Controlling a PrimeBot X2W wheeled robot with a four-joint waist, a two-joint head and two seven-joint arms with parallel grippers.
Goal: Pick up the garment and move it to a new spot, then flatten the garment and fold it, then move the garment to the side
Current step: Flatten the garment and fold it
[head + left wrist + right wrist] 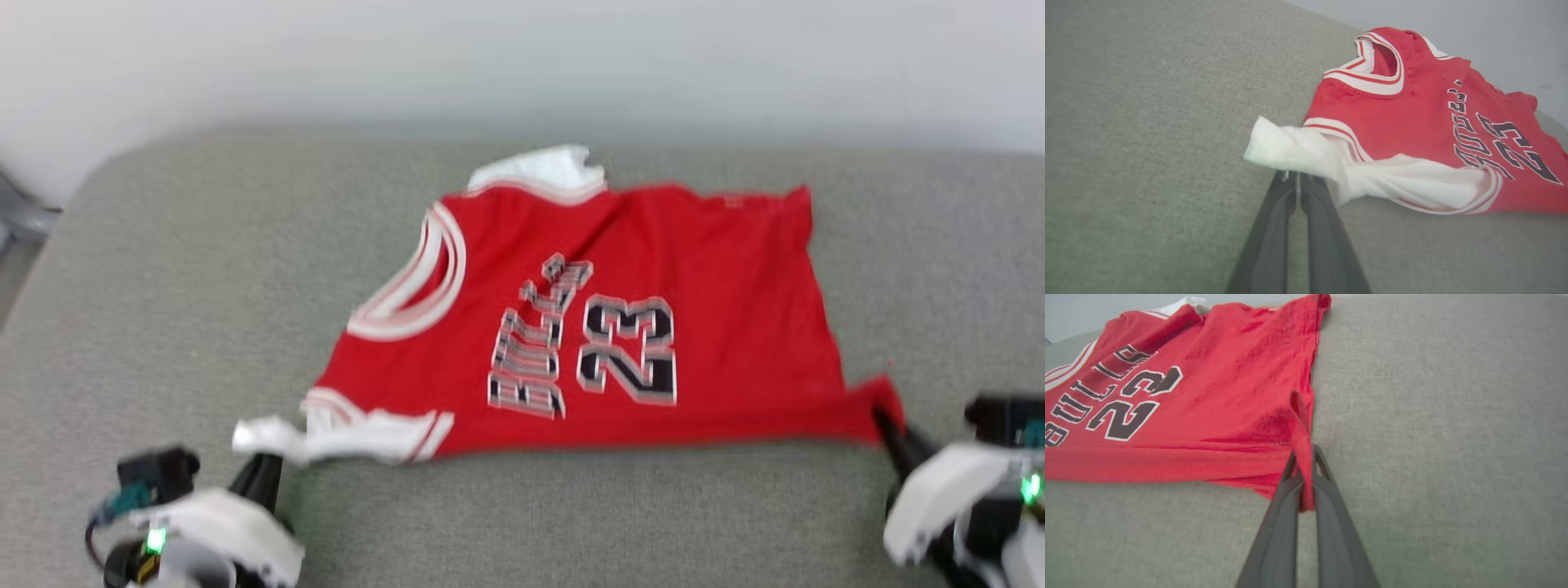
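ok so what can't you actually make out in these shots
Head view: the whole picture is motion-blurred, so the lettering on the garment is smeared.
Left wrist view: the left claw tips sit under the white sleeve, which hides how much cloth is pinched.
Right wrist view: the left edge cuts off the lettering; red cloth covers the inside of the right claw.
All views: the garment's underside lies hidden against the grey cushion.

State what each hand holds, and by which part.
Both grip the garment: the left hand is shut on its white sleeve end, the right hand on a red hem corner.
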